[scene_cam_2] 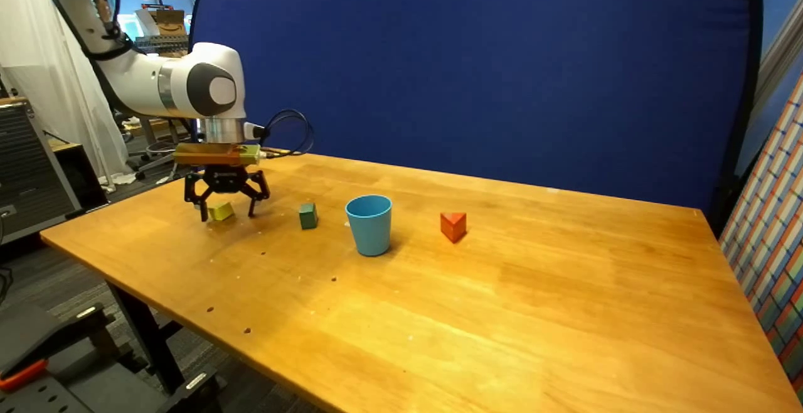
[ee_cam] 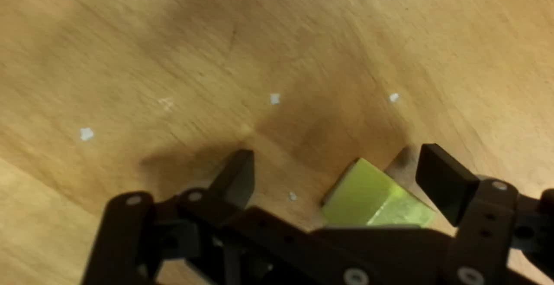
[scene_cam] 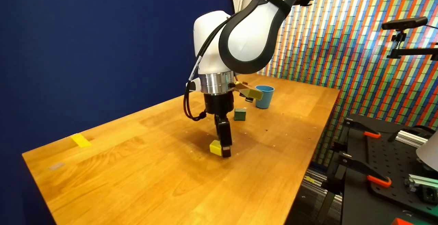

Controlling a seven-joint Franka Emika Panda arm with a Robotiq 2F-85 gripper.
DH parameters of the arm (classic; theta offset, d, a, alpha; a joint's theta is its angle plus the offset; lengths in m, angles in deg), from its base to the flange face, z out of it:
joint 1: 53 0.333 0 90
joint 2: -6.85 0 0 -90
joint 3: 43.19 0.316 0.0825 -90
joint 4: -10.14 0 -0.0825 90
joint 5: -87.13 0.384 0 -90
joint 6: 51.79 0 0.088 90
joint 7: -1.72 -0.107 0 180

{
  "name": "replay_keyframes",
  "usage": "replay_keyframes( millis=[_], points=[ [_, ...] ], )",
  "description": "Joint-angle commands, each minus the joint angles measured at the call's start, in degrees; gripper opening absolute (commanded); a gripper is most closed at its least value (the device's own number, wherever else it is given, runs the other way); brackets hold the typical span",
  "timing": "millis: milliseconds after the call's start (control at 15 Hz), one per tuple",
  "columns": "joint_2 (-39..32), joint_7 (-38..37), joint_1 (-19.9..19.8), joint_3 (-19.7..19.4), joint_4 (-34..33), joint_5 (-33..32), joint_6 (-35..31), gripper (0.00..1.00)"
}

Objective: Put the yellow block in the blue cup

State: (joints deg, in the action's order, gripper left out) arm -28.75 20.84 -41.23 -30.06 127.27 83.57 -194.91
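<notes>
The yellow block (scene_cam: 215,147) lies on the wooden table in both exterior views (scene_cam_2: 221,211). My gripper (scene_cam_2: 228,216) is open, with its fingertips low near the tabletop on either side of the block. In the wrist view the block (ee_cam: 368,198) sits between the open fingers (ee_cam: 339,172), closer to the right-hand finger and turned at an angle to them. A gap shows on both sides; its lower part is hidden by the gripper body. The blue cup (scene_cam_2: 370,228) stands upright on the table, away from the gripper, and shows in both exterior views (scene_cam: 264,97).
A dark green cube (scene_cam_2: 308,216) stands between the gripper and the cup, also in an exterior view (scene_cam: 240,114). A red triangular block (scene_cam_2: 453,227) lies beyond the cup. Yellow tape (scene_cam: 81,140) is near a table edge. A blue screen (scene_cam_2: 470,74) stands behind the table.
</notes>
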Motion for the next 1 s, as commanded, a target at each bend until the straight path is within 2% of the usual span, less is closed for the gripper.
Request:
replay_keyframes(
  millis=[0, 200, 267, 333, 600, 667, 733, 867, 933],
  points=[
    [-0.04, -3.45, 1.84, 2.12, -1.72, 0.10, 1.34, 1.00],
    [0.14, -6.04, 4.58, 2.11, -1.90, -1.36, -0.02, 1.00],
    [0.13, -6.93, 5.38, 1.87, -1.99, -1.55, -0.20, 0.75],
    [0.14, -7.47, 5.89, 1.78, -1.99, -1.52, 0.02, 0.74],
    [1.36, -10.42, 7.10, 0.48, -1.15, -2.79, 0.25, 0.42],
    [1.75, -11.07, 7.39, -0.16, -0.86, -3.77, 0.45, 0.51],
    [2.02, -12.03, 7.90, -1.01, -0.71, -5.15, 0.45, 0.77],
    [2.23, -12.58, 7.63, -1.29, -0.49, -5.93, 0.63, 0.77],
    [2.37, -13.06, 7.66, -1.43, -0.30, -6.28, 0.68, 0.83]
  ],
)
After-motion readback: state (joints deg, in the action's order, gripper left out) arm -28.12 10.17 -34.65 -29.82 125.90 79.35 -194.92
